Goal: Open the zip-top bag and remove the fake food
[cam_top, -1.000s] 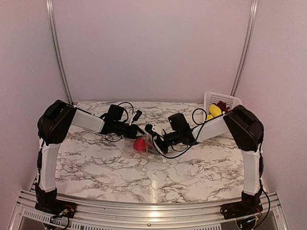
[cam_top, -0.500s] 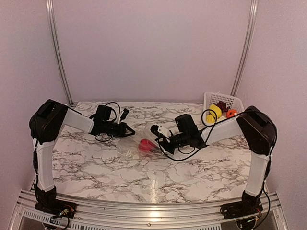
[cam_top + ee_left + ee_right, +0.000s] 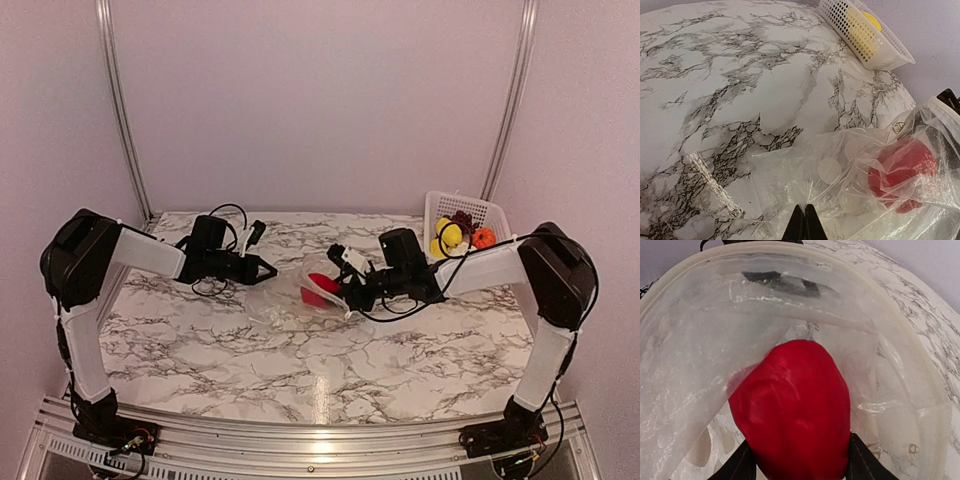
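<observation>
The clear zip-top bag [image 3: 283, 302] lies stretched on the marble table between both arms. My left gripper [image 3: 268, 271] is shut on a pinch of its thin plastic, and the fingertips show closed in the left wrist view [image 3: 803, 212]. My right gripper [image 3: 335, 288] reaches in through the bag's open rim [image 3: 790, 250]. It is shut on a red piece of fake food [image 3: 795, 405], which fills the gap between its fingers [image 3: 735, 465]. The red piece also shows through the bag [image 3: 840, 165] in the left wrist view [image 3: 902, 170].
A white lattice basket [image 3: 482, 212] stands at the back right corner, holding yellow, dark purple and orange toy pieces; it also shows in the left wrist view [image 3: 875, 47]. Cables loop over both wrists.
My left arm has drawn back to the left with the bag's plastic. My right arm has moved right and back with the red piece, so the bag is pulled wider.
</observation>
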Controlling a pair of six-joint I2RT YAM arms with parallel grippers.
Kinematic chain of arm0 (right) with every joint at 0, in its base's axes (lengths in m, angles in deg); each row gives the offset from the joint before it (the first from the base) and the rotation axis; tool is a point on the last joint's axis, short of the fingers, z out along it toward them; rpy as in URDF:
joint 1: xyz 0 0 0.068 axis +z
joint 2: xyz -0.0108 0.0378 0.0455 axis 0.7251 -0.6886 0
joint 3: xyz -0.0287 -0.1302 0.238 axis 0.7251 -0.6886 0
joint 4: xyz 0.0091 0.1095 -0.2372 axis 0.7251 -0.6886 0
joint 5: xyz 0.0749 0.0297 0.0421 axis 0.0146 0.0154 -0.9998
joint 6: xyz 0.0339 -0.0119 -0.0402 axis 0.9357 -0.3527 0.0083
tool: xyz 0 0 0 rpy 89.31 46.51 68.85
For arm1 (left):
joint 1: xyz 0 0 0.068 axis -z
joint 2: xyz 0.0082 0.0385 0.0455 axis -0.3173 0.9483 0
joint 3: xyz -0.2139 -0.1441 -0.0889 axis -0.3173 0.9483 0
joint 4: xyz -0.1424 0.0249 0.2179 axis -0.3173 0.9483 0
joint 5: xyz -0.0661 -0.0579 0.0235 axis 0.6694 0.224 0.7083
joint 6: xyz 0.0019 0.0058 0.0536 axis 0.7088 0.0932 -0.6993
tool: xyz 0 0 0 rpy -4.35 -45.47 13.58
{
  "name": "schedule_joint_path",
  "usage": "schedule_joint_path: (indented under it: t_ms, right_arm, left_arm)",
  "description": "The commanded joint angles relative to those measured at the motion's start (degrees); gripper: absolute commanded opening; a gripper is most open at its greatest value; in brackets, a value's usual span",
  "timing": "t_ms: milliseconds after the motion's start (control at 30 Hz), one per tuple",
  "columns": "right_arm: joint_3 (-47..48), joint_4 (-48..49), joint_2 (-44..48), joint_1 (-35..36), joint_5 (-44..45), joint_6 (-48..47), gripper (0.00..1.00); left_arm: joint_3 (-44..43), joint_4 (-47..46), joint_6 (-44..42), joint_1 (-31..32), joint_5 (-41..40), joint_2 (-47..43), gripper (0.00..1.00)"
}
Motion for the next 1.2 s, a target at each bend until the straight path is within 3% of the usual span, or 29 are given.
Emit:
schedule_joint_path:
  t_ms: [0,300,567,1167]
  right_arm:
    - [5.2,-4.4,-1.3,-1.0,-0.6,2.4,0.39]
    - [6.5,-6.2,-0.8,-1.1,-5.5,3.6,0.38]
    - [0.6,-5.9,6.0,-2.7,-6.4,5.7,0.37]
    - [-6.2,1.3,14.9,-11.9,-12.8,13.1,0.36]
  left_arm:
    - [0.3,1.8,-7.8,3.0,-5.5,-4.4,0.0]
    - [-0.3,4.0,-9.2,4.5,-12.4,-4.9,0.0]
    - [1.4,2.1,-6.8,1.7,-17.4,-5.5,0.0]
    - [2.7,0.3,-5.5,-1.2,-16.0,-5.3,0.0]
